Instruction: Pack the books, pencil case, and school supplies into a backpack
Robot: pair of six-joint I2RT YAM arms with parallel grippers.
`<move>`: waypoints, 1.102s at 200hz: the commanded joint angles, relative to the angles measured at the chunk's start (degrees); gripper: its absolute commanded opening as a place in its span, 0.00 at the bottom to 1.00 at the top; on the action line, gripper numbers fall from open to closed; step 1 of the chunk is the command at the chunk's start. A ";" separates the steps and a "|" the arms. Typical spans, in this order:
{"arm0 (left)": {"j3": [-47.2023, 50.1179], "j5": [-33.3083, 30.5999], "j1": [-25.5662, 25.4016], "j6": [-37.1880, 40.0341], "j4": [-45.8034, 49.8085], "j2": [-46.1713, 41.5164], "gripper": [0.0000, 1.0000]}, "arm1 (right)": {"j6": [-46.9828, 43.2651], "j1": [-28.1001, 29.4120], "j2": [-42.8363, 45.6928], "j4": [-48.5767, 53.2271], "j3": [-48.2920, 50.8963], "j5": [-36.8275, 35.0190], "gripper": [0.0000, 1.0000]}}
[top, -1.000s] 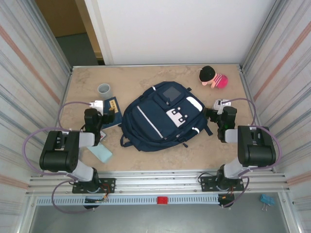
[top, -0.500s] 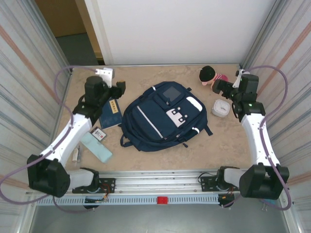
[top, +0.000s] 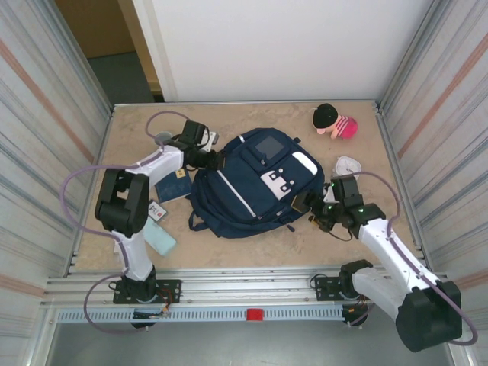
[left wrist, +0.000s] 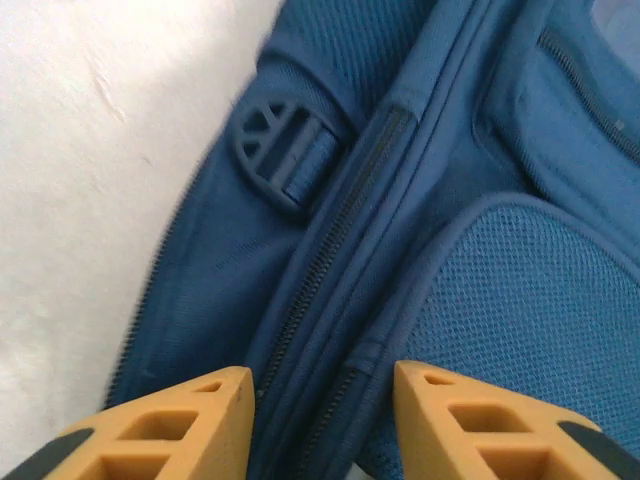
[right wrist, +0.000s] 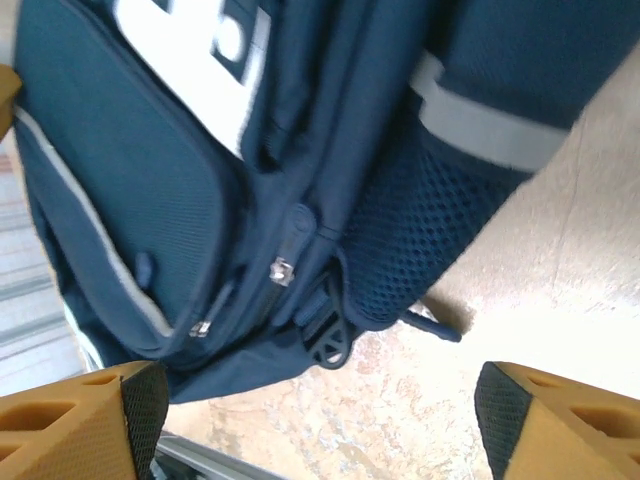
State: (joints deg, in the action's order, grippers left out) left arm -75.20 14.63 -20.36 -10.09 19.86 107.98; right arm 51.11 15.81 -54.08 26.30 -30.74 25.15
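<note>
Left claw (left wrist: 320, 375) hangs over the backpack (top: 244, 191) zipper (left wrist: 340, 190), fingers apart.
Right claw (top: 307, 204) is wide apart by the bag's near side. The bag lies mid-table and looks shut. Next job: grip the bag and turn it straight.

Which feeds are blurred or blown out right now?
Left wrist: table washed out white, buckle on the backpack soft. Right wrist: zipper pulls fairly sharp, table glaring at right. Top external: evenly lit, sharp.
</note>
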 commanded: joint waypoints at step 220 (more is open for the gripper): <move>13.59 -1.48 -26.91 48.55 -2.56 -20.82 0.65 | -14.46 -10.61 -5.25 -12.00 -7.63 2.45 0.86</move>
State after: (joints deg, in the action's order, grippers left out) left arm -59.02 8.80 -44.93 18.17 13.34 79.57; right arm 38.20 4.97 -63.05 11.00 -41.65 27.09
